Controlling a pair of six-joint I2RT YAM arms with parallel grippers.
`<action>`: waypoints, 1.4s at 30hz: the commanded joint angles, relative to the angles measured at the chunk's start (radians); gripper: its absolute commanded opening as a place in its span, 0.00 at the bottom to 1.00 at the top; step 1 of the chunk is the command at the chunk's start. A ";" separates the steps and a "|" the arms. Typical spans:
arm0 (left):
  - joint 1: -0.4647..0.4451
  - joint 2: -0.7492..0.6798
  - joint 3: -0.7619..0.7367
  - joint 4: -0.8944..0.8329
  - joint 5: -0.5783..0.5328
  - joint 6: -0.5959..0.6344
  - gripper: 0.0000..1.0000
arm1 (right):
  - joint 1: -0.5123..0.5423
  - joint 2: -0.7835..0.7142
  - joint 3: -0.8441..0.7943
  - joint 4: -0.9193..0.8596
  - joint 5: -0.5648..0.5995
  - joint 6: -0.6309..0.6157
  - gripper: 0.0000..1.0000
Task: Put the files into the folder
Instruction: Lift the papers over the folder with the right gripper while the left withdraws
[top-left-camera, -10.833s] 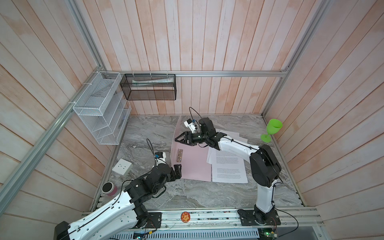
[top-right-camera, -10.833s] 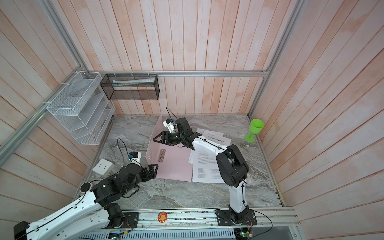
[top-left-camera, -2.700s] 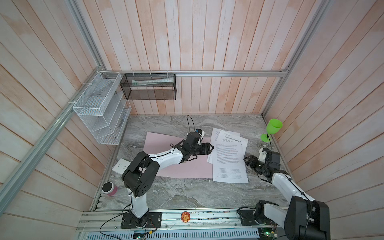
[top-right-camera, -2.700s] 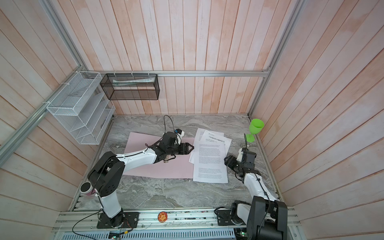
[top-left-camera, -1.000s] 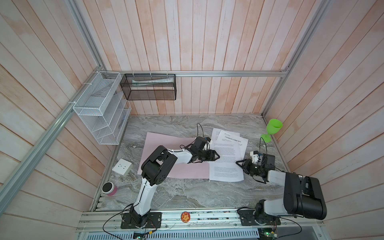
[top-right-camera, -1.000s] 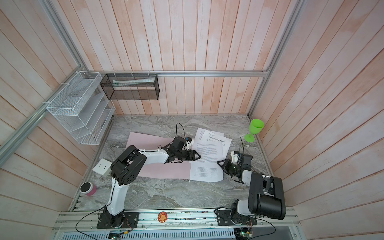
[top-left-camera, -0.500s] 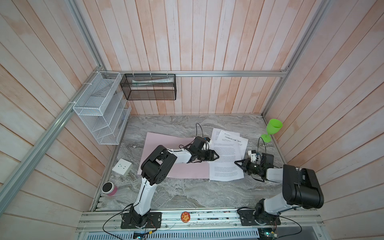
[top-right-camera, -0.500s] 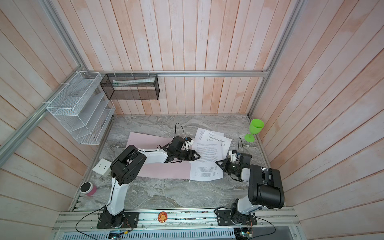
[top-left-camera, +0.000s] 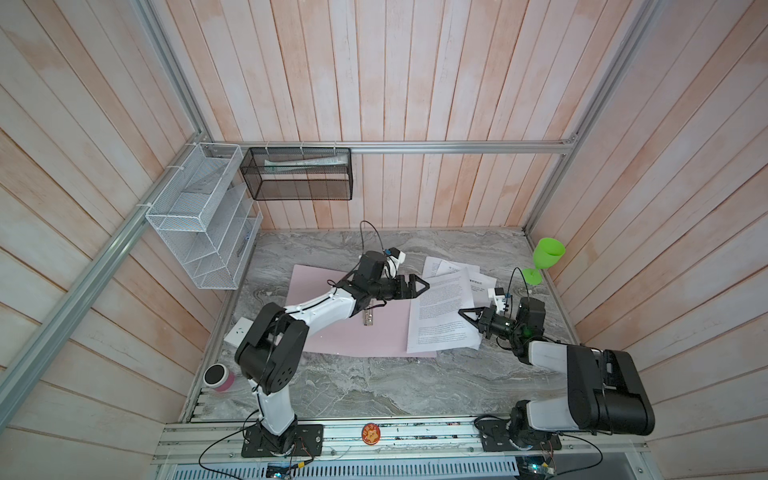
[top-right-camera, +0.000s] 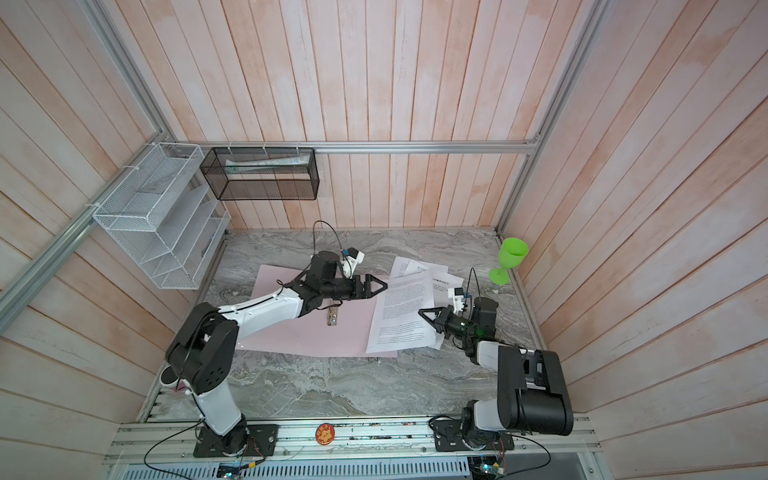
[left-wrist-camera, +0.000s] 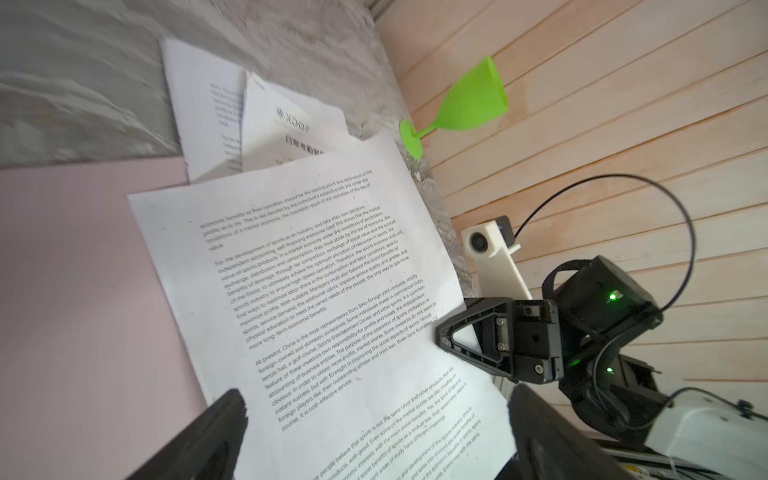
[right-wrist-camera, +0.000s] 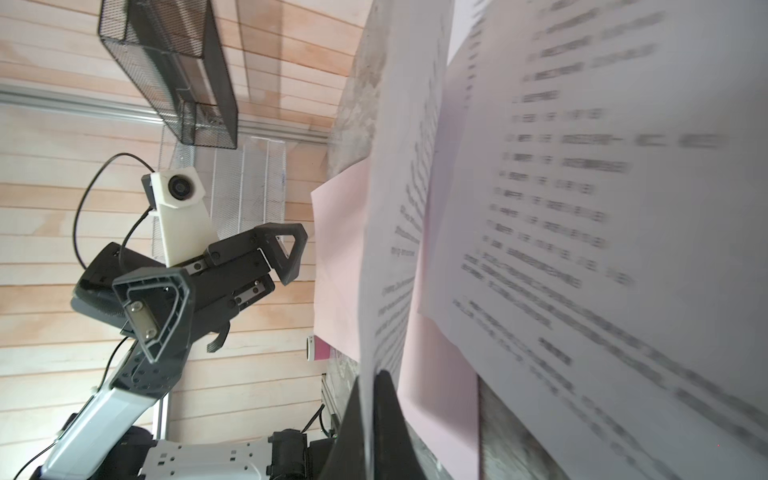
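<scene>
- The right gripper (top-left-camera: 464, 314) is closed on the right-hand edge of the top sheet (top-left-camera: 440, 316). The right wrist view shows the paper pinched between its fingers.
- The left gripper (top-left-camera: 417, 286) hovers empty with its jaws wide apart, over the pink folder (top-left-camera: 374, 338) and just beside the sheet's far left corner.
- The folder lies open and flat on the tabletop (top-left-camera: 374, 388). The top sheet overlaps only its right margin, and the other sheets (top-left-camera: 451, 266) lie fanned behind it, off the folder.
- The step in hand looks like carrying this sheet leftward onto the folder's right leaf. Moved from its right edge, the paper is likely to buckle, so a low, level travel suits it. The left gripper could take the free edge to guide it.
- The metal clip (top-left-camera: 368, 319) on the spine is a snag; the leading edge should stop short of it.
- The tabletop in front of the folder is open. The green goblet (top-left-camera: 547, 254) stands near the right arm by the wall, so a wide swing could topple it.
</scene>
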 joint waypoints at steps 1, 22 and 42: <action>0.092 -0.091 -0.060 -0.096 -0.061 0.038 1.00 | 0.058 -0.037 0.064 0.107 -0.016 0.125 0.00; 0.600 -0.455 -0.409 -0.288 -0.265 0.088 1.00 | 0.363 0.327 0.469 0.298 0.108 0.225 0.00; 0.653 -0.437 -0.452 -0.340 -0.501 0.170 1.00 | 0.474 0.590 0.651 0.286 0.162 0.169 0.00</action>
